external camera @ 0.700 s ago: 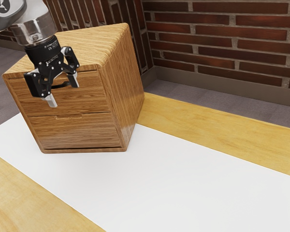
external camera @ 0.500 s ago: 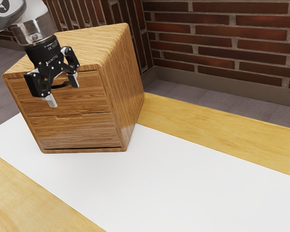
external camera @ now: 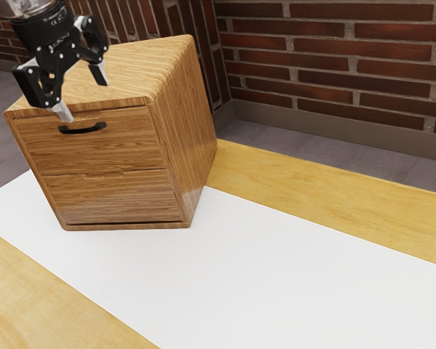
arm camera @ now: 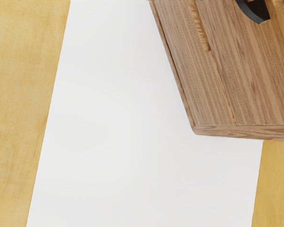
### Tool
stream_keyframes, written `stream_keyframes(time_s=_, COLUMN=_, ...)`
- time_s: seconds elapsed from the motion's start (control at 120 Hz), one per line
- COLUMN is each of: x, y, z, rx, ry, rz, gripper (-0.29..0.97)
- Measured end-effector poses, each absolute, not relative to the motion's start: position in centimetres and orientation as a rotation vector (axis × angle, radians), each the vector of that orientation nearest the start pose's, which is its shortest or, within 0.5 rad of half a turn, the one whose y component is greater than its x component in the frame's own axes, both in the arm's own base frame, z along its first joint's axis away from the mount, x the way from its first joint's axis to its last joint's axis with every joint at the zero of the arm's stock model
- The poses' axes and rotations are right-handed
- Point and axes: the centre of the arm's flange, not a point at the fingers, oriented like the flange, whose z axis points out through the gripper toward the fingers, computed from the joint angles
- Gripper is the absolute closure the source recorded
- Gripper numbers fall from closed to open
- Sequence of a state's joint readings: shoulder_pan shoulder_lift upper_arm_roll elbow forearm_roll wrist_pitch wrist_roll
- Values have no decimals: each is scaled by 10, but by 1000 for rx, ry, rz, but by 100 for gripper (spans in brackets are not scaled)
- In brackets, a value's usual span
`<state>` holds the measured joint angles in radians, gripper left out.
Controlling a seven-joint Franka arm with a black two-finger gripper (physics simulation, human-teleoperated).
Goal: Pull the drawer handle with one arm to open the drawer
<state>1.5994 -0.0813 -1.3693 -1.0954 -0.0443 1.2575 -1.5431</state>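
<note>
Cabinet glossy wood grain; handle matt black.

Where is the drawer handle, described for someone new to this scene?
Find the wooden cabinet standing on the white mat. On its front, the handle is the curved bar near the top of the upper drawer, the only black part on that wood.

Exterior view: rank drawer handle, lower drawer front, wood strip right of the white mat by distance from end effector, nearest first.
1. Drawer handle: just below the open end effector.
2. Lower drawer front: beneath the handle, further down.
3. Wood strip: far off at the exterior view's right, past the white mat.
</note>
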Motion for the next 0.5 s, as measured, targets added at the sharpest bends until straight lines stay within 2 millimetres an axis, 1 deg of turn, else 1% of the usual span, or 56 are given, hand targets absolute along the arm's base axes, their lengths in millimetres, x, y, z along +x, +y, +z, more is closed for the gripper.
stream_keyframes(time_s=0.05, x=480, y=73, z=811, rx=1952, ry=2353, rz=242, gripper=3)
stream_keyframes(time_s=0.1, x=481, y=86, z=808, rx=1928, ry=2378, rz=255, gripper=3)
stream_keyframes(time_s=0.15, x=481, y=107, z=800, rx=1890, ry=2431, rz=270, gripper=3)
stream_keyframes(time_s=0.217, x=475, y=141, z=795, rx=1817, ry=2524, rz=308, gripper=3)
stream_keyframes(time_s=0.258, x=474, y=156, z=790, rx=1797, ry=2575, rz=332, gripper=4)
stream_keyframes(time_s=0.308, x=477, y=165, z=780, rx=1803, ry=2607, rz=356, gripper=5)
stream_keyframes(time_s=0.392, x=488, y=174, z=767, rx=1815, ry=2612, rz=437, gripper=8)
stream_keyframes(time_s=0.45, x=494, y=180, z=764, rx=1812, ry=2602, rz=496, gripper=10)
stream_keyframes(time_s=0.5, x=497, y=184, z=764, rx=1800, ry=2589, rz=546, gripper=12)
